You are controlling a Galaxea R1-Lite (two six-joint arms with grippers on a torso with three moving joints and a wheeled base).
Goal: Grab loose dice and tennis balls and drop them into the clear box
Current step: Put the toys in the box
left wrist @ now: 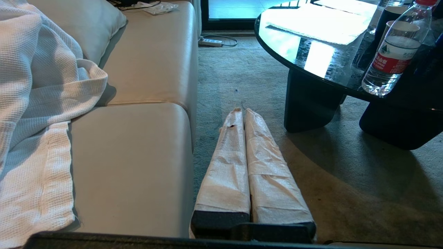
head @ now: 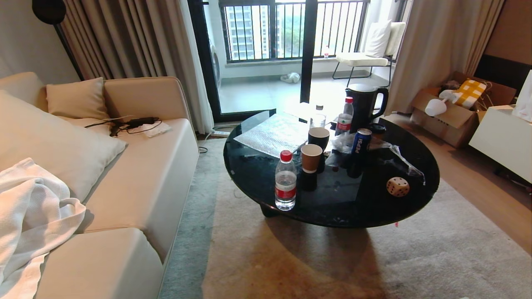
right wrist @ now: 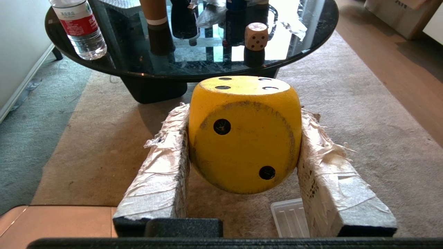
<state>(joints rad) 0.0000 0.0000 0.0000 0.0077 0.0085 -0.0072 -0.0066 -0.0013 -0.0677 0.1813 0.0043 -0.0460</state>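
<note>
Black glass tops the round table (head: pixel 257 174) in the head view, standing on a beige rug (head: pixel 332 257) beside a cream sofa (head: pixel 137 187). A tan die (head: pixel 397 186) sits near the table's right edge, apart from the clutter in the middle: a water bottle (head: pixel 286 180) at the near side, two paper cups (head: pixel 311 158), a blue soda can (head: pixel 361 141) and a dark kettle (head: pixel 365 104) farther back. Neither arm shows in this view.

From the left wrist view, the left hand (left wrist: pixel 242 111) is clenched on nothing, its two cloth-wrapped fingers (left wrist: pixel 228 166) pressed together and pointing along the carpet between the sofa and the table. A white blanket (left wrist: pixel 34 103) lies on the sofa.

From the right wrist view, the right hand (right wrist: pixel 244 114) is grasping a yellow die (right wrist: pixel 244 135), one wrapped finger against each side. It hangs above the rug, short of the table, where the tan die stands near the rim. A ribbed translucent piece of plastic (right wrist: pixel 290 218) lies on the rug below the hand.
</note>
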